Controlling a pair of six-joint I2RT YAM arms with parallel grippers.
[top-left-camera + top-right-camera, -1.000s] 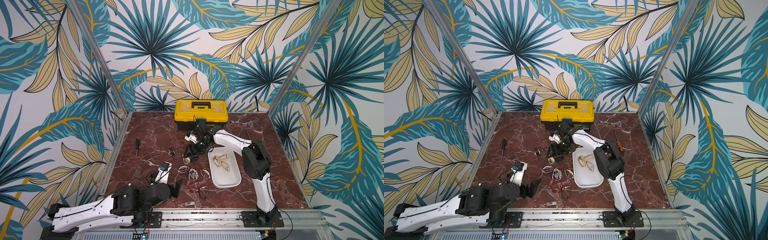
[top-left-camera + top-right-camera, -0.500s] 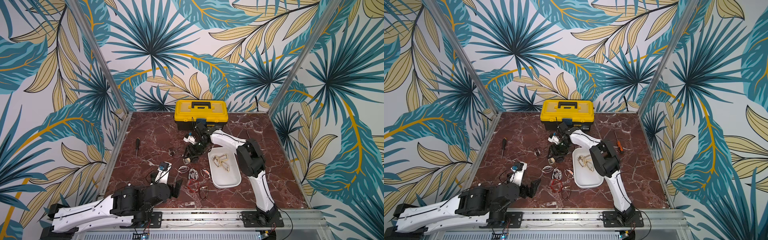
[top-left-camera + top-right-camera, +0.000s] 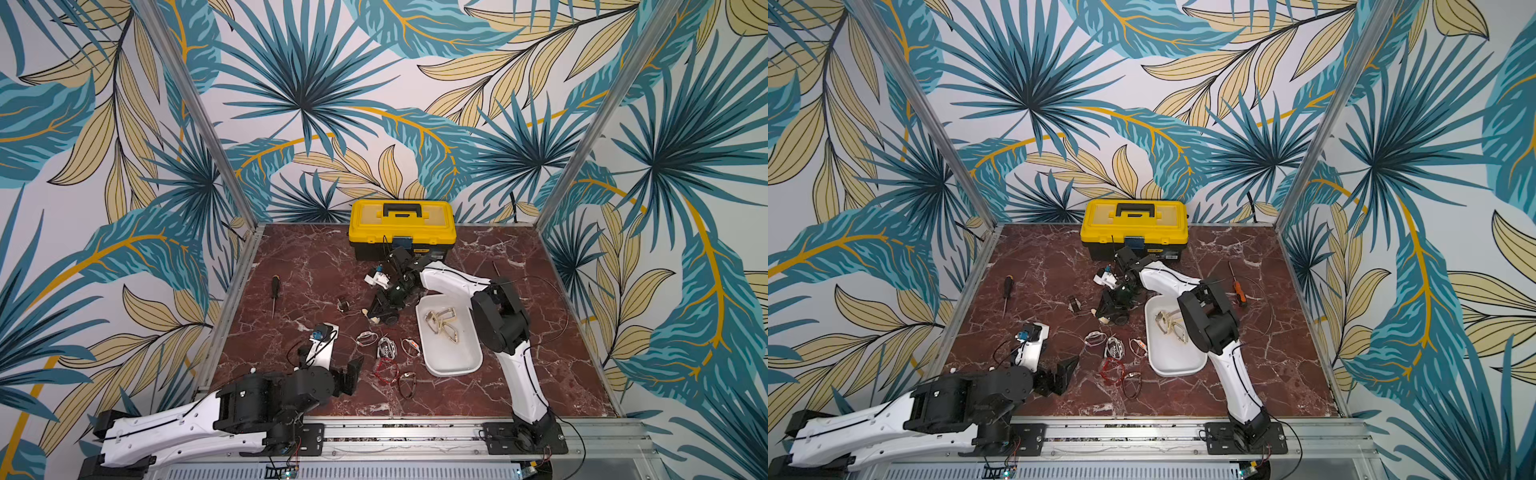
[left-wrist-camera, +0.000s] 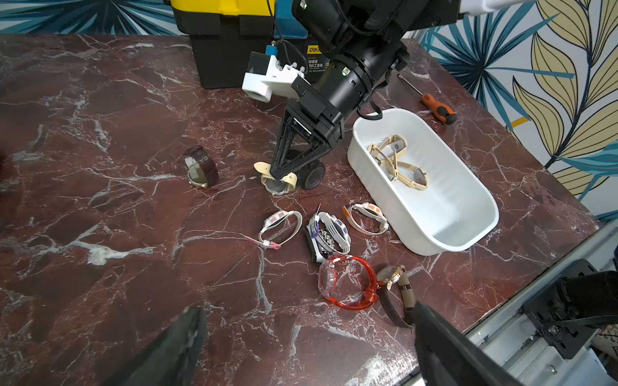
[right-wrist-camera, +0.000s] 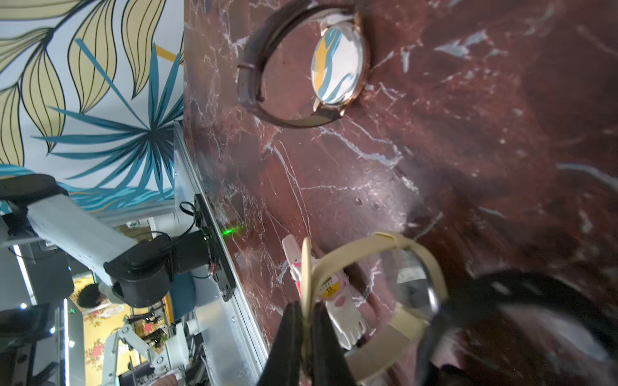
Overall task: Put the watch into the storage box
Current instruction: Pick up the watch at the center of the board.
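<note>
Right fingers [image 5: 288,344] were clamped on the strap of the cream watch [image 4: 279,184]. The watch lay on the marble surface [image 4: 100,133], just beside a black watch [image 4: 312,176], near but outside the white storage box [image 4: 401,217]. Two cream watches [image 4: 398,160] sat inside the box. Left fingers [image 4: 180,347] stood wide apart, holding nothing.

Tally from my station, as far as I can separate them: three cream-strapped watches [image 4: 419,175], two brown-strapped watches [image 4: 200,165], three white-strapped watches [image 4: 272,222], one red translucent plastic watch [image 4: 369,284], one black watch [image 4: 312,175]. One black-handled screwdriver [image 3: 274,286], one orange-handled screwdriver [image 4: 438,112]. One white shallow plastic tray [image 4: 444,214]. One yellow-lidded black toolbox [image 3: 401,226].
</note>
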